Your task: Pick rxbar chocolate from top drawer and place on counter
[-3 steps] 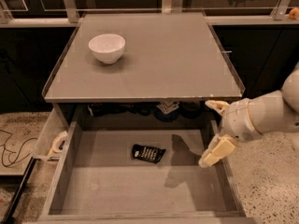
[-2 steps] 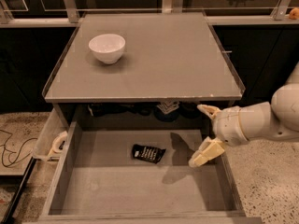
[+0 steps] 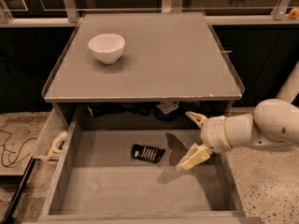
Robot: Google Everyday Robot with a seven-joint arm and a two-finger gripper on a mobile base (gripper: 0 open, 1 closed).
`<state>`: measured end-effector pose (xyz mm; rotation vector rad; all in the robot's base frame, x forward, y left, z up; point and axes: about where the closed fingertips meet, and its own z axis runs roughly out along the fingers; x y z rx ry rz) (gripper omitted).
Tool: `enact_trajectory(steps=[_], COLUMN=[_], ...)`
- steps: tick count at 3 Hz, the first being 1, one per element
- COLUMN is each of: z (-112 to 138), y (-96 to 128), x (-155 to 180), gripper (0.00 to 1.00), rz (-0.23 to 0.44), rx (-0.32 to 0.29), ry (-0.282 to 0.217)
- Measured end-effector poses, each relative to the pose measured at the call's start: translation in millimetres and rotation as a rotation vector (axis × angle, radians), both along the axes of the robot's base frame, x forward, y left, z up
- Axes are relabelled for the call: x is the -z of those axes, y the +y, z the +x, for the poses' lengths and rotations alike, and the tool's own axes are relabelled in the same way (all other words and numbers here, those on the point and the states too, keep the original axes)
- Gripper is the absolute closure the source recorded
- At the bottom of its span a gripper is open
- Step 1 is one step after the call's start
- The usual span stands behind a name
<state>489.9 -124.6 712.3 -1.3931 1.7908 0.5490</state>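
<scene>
A grey counter (image 3: pixel 163 64) with a clear raised rim stands before dark cabinets, and one white bowl (image 3: pixel 106 47) sits near its back left corner. Below its front edge, one top drawer (image 3: pixel 140 190) stands pulled out. One gripper (image 3: pixel 186 141) hangs over the drawer's right side, fingers spread wide, empty and touching nothing. One rxbar chocolate (image 3: pixel 147 153), black with white print, lies flat mid-floor, just left of the gripper.

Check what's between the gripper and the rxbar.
Only bare, shadowed floor of the drawer, seen in the camera view. The gripper, fingers open, hangs just right of the rxbar.
</scene>
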Motion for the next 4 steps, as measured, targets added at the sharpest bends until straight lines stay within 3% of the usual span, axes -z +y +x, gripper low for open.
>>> enact_trajectory(steps=[2,4], z=[7,5], y=[36,76], x=[46,76], gripper=[0.00,0.00], rz=[0.042,0.014], rx=[-0.049,-0.118], ry=[0.085,0.157])
